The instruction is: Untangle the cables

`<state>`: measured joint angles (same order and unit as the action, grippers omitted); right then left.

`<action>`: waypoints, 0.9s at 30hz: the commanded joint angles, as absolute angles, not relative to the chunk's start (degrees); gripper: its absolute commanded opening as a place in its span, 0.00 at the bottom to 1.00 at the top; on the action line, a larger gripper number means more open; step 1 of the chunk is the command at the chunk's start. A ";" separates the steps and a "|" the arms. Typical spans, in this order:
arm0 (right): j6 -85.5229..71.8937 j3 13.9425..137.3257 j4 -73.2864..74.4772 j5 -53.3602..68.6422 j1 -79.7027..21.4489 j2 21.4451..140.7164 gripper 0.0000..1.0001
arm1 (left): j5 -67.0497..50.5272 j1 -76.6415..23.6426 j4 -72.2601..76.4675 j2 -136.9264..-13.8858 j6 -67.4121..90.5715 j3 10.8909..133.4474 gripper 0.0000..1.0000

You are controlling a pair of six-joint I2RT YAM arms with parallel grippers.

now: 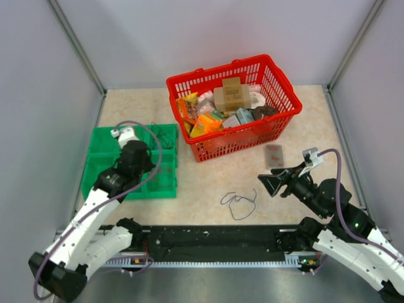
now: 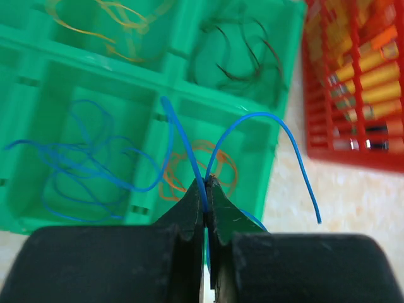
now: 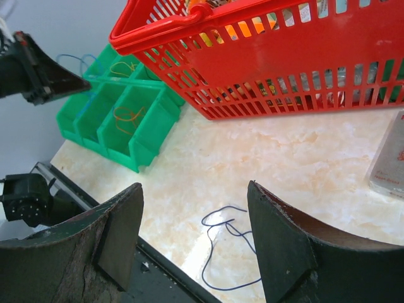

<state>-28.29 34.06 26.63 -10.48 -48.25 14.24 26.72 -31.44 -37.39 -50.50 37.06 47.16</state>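
My left gripper (image 2: 208, 183) is shut on a blue cable (image 2: 252, 120), which arcs up from the tips in two strands, one end hanging over the table. It hovers over the green tray (image 2: 38, 82), whose compartments hold more blue cables (image 2: 82, 158), orange ones (image 2: 222, 169), black ones (image 2: 243, 60) and yellow ones (image 2: 120, 19). From the top view the left gripper (image 1: 144, 163) is above the green tray (image 1: 101, 151). My right gripper (image 3: 196, 189) stands open over a dark cable (image 3: 210, 247) lying loose on the table (image 1: 238, 203), with nothing between its fingers.
A red basket (image 1: 233, 136) full of packets stands behind the middle, right of the tray. A small flat packet (image 1: 273, 155) lies in front of the basket near my right gripper (image 1: 268, 183). A black strip (image 1: 214, 238) runs along the near edge.
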 commanded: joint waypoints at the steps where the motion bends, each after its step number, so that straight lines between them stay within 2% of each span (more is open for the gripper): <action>1: -28.21 33.93 25.58 -10.81 -48.51 13.80 0.66 | 17.26 -16.65 -36.57 -46.14 33.05 46.41 0.00; 7: -28.65 33.92 25.58 -10.63 -48.43 13.71 0.66 | -4.34 4.88 -31.83 -55.70 37.25 43.43 0.00; 11: -28.83 34.01 26.28 -10.46 -48.60 13.19 0.66 | -17.47 14.13 -25.77 -60.90 43.14 38.16 0.00; 16: -28.92 33.75 26.46 -10.90 -48.52 12.83 0.66 | -13.10 19.58 -21.45 -63.98 46.75 33.76 0.00; 21: -28.83 33.58 26.46 -11.07 -48.52 12.83 0.66 | -17.40 22.06 -23.02 -66.45 46.23 33.92 0.01; 22: -28.83 33.49 26.46 -11.25 -48.52 12.83 0.66 | -17.66 22.06 -23.11 -66.10 46.23 33.84 0.09; 24: -29.00 33.40 26.37 -11.34 -48.43 13.27 0.66 | -17.58 22.06 -24.34 -64.70 46.23 33.93 0.38; 27: -29.09 33.49 26.37 -11.07 -48.52 13.97 0.66 | -18.54 22.06 -26.36 -60.49 45.27 34.54 0.58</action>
<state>-28.71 33.63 27.51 -10.50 -48.25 13.52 -16.05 21.71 -25.76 -65.30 45.87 33.28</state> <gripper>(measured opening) 0.661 0.497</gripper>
